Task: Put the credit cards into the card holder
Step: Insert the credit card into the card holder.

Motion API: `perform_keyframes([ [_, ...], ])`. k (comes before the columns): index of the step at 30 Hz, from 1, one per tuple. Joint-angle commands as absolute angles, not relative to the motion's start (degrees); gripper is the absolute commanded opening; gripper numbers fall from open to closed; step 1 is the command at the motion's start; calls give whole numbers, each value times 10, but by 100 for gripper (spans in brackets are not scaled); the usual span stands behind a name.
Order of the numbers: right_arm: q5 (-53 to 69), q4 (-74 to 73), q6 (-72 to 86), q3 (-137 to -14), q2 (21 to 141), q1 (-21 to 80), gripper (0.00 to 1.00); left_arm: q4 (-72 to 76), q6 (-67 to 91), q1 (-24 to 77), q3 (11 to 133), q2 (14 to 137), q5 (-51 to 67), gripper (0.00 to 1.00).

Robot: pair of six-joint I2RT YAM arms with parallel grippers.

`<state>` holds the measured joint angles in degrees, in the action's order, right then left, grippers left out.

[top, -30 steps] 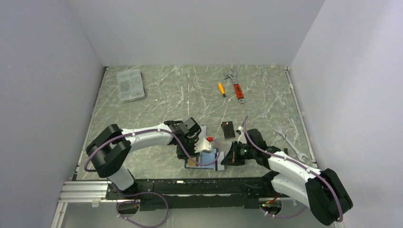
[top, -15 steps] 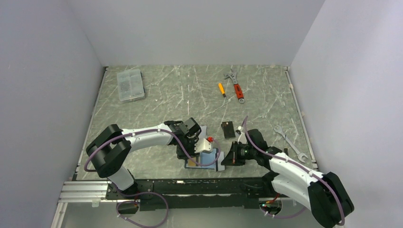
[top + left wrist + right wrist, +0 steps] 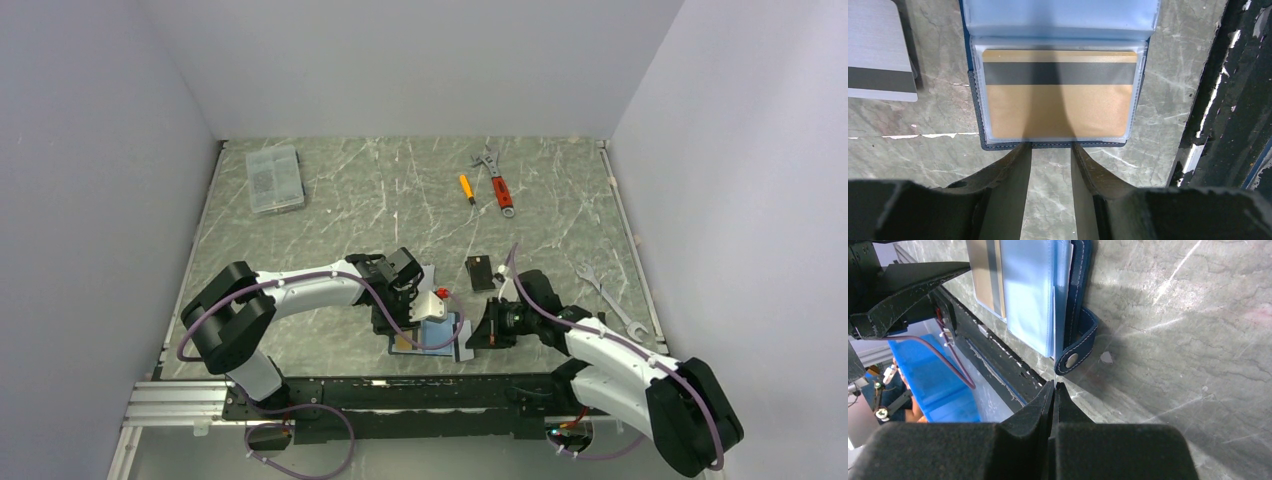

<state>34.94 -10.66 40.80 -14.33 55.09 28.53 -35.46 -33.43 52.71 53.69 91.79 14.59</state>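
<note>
From above, a grey-green marbled table (image 3: pixel 380 215) sits boxed in by plain pale walls (image 3: pixel 420 60) on three sides. A clear box (image 3: pixel 274 179) lies at 10 o'clock; a screwdriver (image 3: pixel 466 188) and a red adjustable wrench (image 3: pixel 497 183) lie at 1 o'clock; a spanner (image 3: pixel 610 300) lies at 4 o'clock. A black card (image 3: pixel 481 272) lies right of centre. The card holder (image 3: pixel 436 337) lies open at 6 o'clock, near the table's front edge, with the left gripper (image 3: pixel 405 325) at its 9 o'clock side and the right gripper (image 3: pixel 474 337) at its 3 o'clock side.

From the left wrist, the left gripper (image 3: pixel 1050 150) stands spread with bare stone in the gap, its tips at the holder's (image 3: pixel 998 146) 6 o'clock edge. An orange-tan card (image 3: pixel 1058 105) with a dark stripe sits inside a clear sleeve. A white-grey card (image 3: pixel 878 50) lies on the stone at 10 o'clock, apart from the holder. A scuffed black rail (image 3: pixel 1218 100) borders the stone at 3 o'clock.

From the right wrist, the right gripper (image 3: pixel 1053 387) is pressed together on a thin white-grey card, seen edge-on, its tip just at 6 o'clock of the holder's snap tab (image 3: pixel 1075 347); I cannot tell whether they touch. The streaked stone fills 3 o'clock.
</note>
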Motion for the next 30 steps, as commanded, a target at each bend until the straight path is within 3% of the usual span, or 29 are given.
perform_keyframes([
  [1, 352, -119, 383, -172, 559, 284, 0, -367, -341, 530, 556, 922, 143, 40],
  [30, 367, -115, 374, -234, 549, 334, 0, -403, -350, 525, 589, 909, 160, 37],
])
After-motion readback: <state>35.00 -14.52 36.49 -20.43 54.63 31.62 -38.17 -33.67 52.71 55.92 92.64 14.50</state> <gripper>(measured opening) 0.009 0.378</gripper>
